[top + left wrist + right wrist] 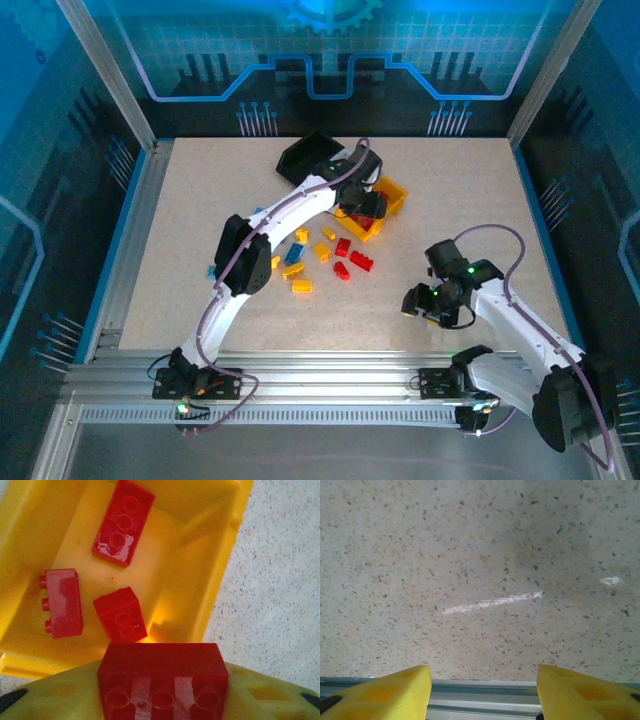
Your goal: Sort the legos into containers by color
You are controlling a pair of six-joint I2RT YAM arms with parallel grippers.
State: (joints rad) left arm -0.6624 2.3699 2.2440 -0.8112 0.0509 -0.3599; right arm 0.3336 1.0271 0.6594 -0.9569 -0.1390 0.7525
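Over the speckled beige table (480, 555), right fingers (380, 692) stand spread; left fingers (260, 695) pinch a red brick (162, 677).

Three red legos (122, 522) lie in the yellow-orange container (222, 555), fourth lego (162, 667) above.

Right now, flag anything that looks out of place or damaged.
Red bricks sit in the yellow bin, a possible colour mismatch; one brick lies on its side. A white scuff marks the table.
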